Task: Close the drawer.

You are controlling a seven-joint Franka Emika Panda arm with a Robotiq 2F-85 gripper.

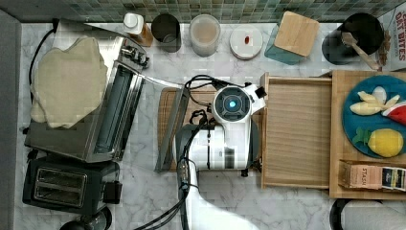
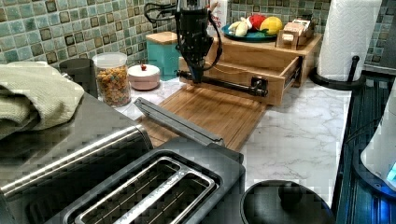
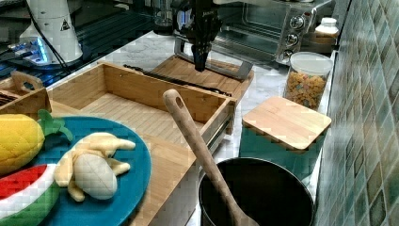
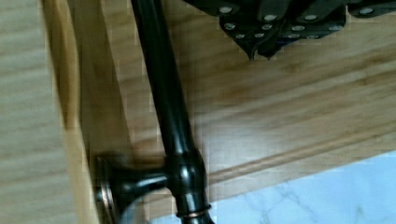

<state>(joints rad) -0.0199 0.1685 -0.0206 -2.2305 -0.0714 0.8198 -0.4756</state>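
In the top view you see the drawer (image 1: 297, 134) pulled fully out of the wooden box (image 1: 337, 182) toward the top view's left, its flat bottom bare, and the arm's wrist hangs just beside its front wall, above the cutting board (image 1: 167, 103) on the marble worktop (image 1: 143, 191). In the left view the hand (image 2: 196, 77) points straight down, with its tips at the dark handle bar (image 2: 224, 85) on the drawer front; I judge it stands there so that a push toward the box can slide the drawer in. In the right view the hand (image 3: 199, 63) is on the outer side of the front wall, the open tray between it and the blue plate (image 3: 136, 188). In the wrist view the fingertips (image 4: 258, 46) are pressed together and grasp nothing, and the handle bar (image 4: 163, 93) runs just beside them, so a clenched hand should serve as a firm pusher.
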